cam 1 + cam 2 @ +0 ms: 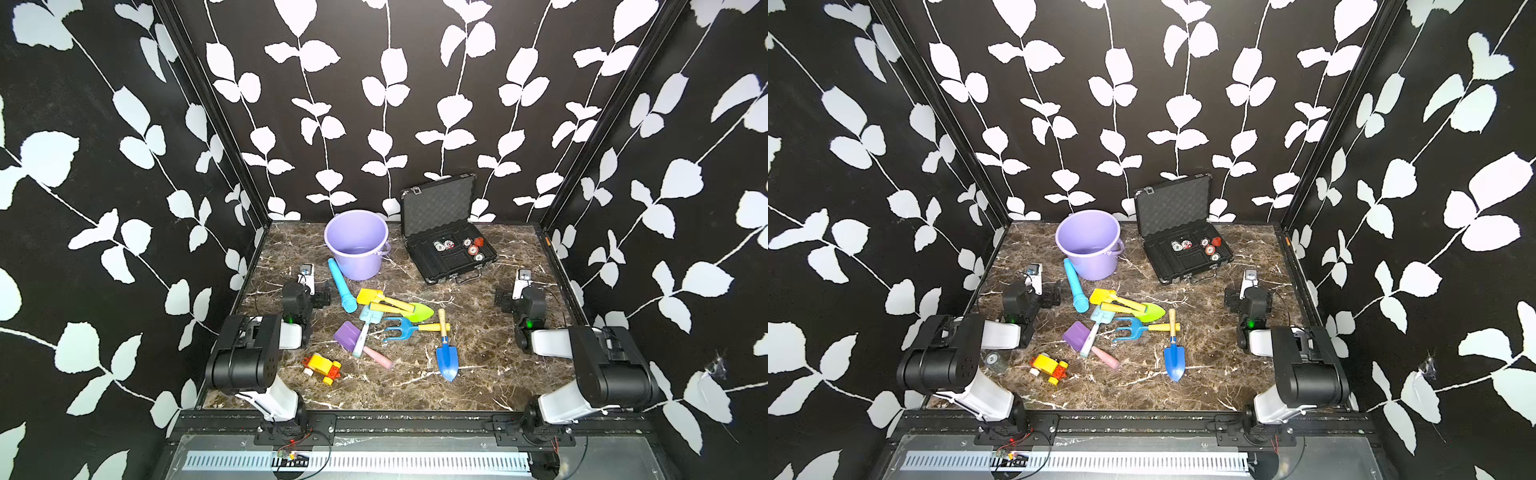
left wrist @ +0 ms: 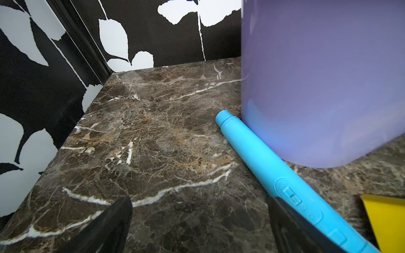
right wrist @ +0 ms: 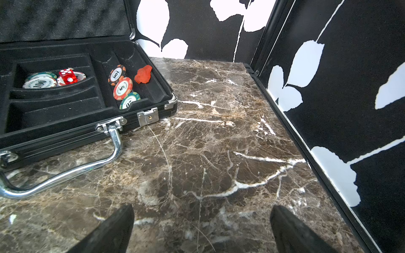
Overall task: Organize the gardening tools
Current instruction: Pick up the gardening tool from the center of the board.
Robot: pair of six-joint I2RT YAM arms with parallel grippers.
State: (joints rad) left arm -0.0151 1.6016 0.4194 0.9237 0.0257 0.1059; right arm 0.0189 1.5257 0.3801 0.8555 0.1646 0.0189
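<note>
Top views show the gardening tools (image 1: 395, 308) overlapping in a heap at table centre, with the torch (image 1: 341, 286) at its 10 o'clock and the toy car (image 1: 322, 368) at 7 o'clock, so the left gripper (image 2: 201, 225) at 9 o'clock and the right gripper (image 3: 201, 227) at 3 o'clock, both gaping wide and empty, risk dragging neighbours or grabbing a non-tool.
</note>
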